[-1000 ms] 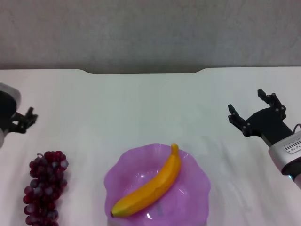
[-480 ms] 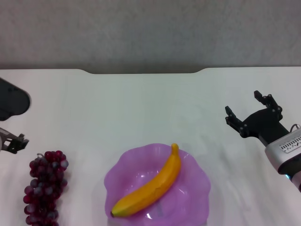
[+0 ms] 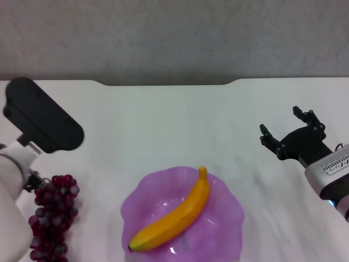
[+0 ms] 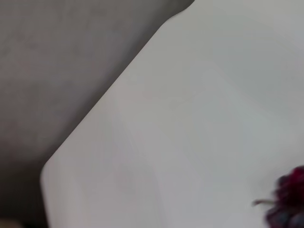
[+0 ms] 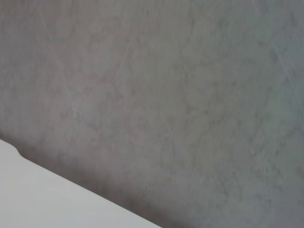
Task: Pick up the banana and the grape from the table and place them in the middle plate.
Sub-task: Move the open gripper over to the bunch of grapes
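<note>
The left gripper [image 3: 34, 179], fingers hidden, sits beside the grape [image 3: 52, 221]; a shallow pinch could shed it. The right gripper [image 3: 288, 131] is spread, idle.

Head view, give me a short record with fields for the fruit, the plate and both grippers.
banana: lying diagonally in the middle plate
grape: on the table, to the plate's left, not in it
left gripper: hidden; its arm is over the table's left side beside the grape
right gripper: open, empty, above the table's right side
task state: banana placed, grape not yet
</note>
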`<action>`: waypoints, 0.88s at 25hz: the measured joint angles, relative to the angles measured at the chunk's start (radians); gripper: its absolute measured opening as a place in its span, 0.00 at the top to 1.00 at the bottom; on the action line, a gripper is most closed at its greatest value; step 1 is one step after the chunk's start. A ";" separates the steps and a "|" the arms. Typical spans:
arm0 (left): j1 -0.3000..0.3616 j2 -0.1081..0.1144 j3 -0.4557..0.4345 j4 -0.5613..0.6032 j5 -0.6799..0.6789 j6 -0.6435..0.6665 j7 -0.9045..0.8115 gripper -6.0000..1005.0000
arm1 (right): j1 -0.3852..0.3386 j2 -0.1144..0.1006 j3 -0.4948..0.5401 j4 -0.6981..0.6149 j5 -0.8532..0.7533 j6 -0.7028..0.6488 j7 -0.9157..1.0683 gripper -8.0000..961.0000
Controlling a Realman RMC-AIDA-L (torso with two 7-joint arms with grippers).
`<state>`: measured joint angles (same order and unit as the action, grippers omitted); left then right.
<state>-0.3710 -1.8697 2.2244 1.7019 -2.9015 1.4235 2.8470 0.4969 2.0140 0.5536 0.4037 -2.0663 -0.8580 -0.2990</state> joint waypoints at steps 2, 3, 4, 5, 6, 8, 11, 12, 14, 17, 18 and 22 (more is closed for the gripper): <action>0.013 -0.011 0.005 0.000 0.000 -0.042 0.000 0.17 | 0.001 0.000 0.000 -0.001 0.000 0.004 0.000 0.08; 0.020 -0.014 0.002 0.000 0.000 -0.060 0.000 0.17 | 0.001 0.000 0.000 -0.001 0.000 0.005 0.000 0.08; 0.036 -0.021 -0.009 -0.002 0.000 -0.089 -0.001 0.17 | 0.002 0.000 0.000 -0.001 0.000 0.005 0.000 0.08; 0.047 -0.025 -0.018 -0.004 -0.001 -0.102 -0.001 0.18 | 0.002 0.000 0.000 -0.001 0.000 0.005 0.000 0.08; 0.064 -0.030 -0.034 -0.005 -0.001 -0.127 -0.002 0.18 | 0.003 0.000 0.001 -0.002 0.000 0.005 0.000 0.08; 0.107 -0.045 -0.083 -0.007 -0.001 -0.176 -0.002 0.18 | 0.003 0.000 0.001 -0.002 0.000 0.005 0.000 0.08; 0.165 -0.063 -0.151 0.000 -0.001 -0.231 -0.002 0.18 | 0.003 0.000 0.002 -0.003 0.000 0.005 0.000 0.08; 0.192 -0.072 -0.181 0.003 -0.001 -0.250 -0.002 0.18 | 0.003 0.000 0.002 -0.004 0.000 0.007 0.000 0.08; 0.224 -0.085 -0.216 0.006 -0.001 -0.271 -0.003 0.18 | 0.005 0.000 0.002 -0.005 0.001 0.011 0.000 0.08; 0.282 -0.129 -0.308 0.005 -0.002 -0.315 -0.003 0.18 | 0.009 0.000 0.002 -0.005 0.001 0.017 0.000 0.08; 0.290 -0.137 -0.324 0.004 -0.002 -0.320 -0.003 0.19 | 0.011 0.000 0.002 -0.005 0.001 0.018 0.000 0.08; 0.306 -0.170 -0.379 -0.017 -0.004 -0.328 -0.041 0.19 | 0.018 0.000 0.002 -0.001 0.002 0.022 0.000 0.08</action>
<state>-0.0646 -2.0399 1.8457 1.6849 -2.9051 1.0959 2.8064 0.5149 2.0141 0.5554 0.4028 -2.0646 -0.8362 -0.2991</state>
